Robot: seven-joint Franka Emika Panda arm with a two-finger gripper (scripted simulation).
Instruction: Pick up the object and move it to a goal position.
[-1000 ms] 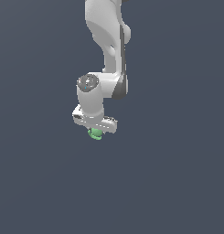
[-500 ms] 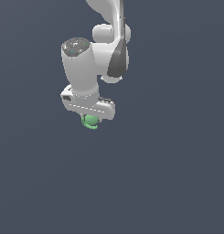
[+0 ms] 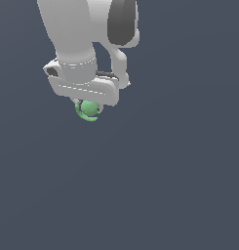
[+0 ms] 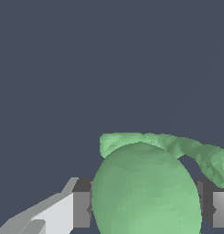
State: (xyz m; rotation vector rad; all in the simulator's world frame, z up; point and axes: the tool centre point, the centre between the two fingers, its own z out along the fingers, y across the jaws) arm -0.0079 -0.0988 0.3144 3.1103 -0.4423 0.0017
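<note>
The object (image 3: 89, 110) is a small matte green ball with a thin curved green handle. It hangs just under the white hand of the arm in the exterior view, high and toward that view's left. My gripper (image 3: 89, 108) is shut on it, the hand hiding most of the fingers there. In the wrist view the object (image 4: 145, 187) fills the space between the two dark pads, one pad (image 4: 81, 209) on each side touching it, and its handle (image 4: 195, 153) arcs over the ball.
The white arm (image 3: 77, 39) rises out of the frame above the hand. All around is a plain dark blue-grey background with no other object in view.
The arm with the green object in its grip has come closer to the camera and shifted slightly up and toward the exterior view's left. The grip stays shut.
</note>
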